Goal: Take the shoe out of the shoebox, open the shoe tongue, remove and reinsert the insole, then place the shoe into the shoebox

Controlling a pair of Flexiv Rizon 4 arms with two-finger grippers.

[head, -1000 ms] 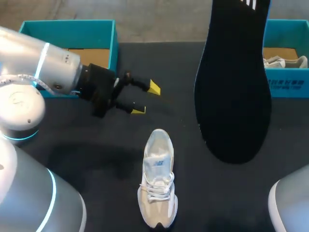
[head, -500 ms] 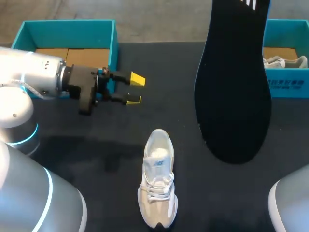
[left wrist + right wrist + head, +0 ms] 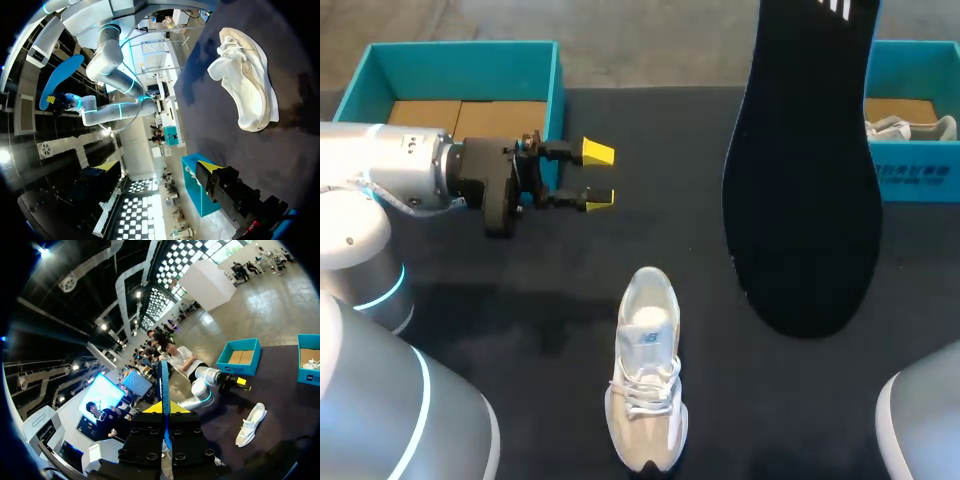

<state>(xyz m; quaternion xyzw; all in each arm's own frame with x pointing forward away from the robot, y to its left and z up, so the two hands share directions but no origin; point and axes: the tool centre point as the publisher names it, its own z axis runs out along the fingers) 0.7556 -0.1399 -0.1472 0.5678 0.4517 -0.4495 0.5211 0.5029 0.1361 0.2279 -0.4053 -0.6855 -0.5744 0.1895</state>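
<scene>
**Head view.** My left gripper (image 3: 593, 176) comes in from the left side and hangs above the table (image 3: 520, 320), just off the near right corner of the left shoebox (image 3: 460, 48). Its two yellow fingertips (image 3: 598, 153) stand wide apart with nothing between them. The shoe (image 3: 648, 385), white and laced, stands on its sole on the table in the near middle. It is well apart from my left gripper and outside both boxes. The insole (image 3: 805, 170), black on this face, hangs lengthwise high over the right half of the table and hides part of the right shoebox (image 3: 912, 58). A second white shoe (image 3: 910, 127) lies inside that box.

**Left wrist view.** Both yellow tips of my own fingers show, standing wide apart. The shoe lies on the dark table ahead of the fingers, free of them. A corner of a teal shoebox sits beside one finger. Far off, my right arm (image 3: 112, 55) holds the insole aloft, its blue face turned this way.

**Right wrist view.** My right gripper (image 3: 165, 409) is closed on the insole. The insole stands edge-on between the two fingers, and each finger presses one face. Beyond and below, the shoe rests on the table between the two shoeboxes, near my left arm (image 3: 205, 377).
</scene>
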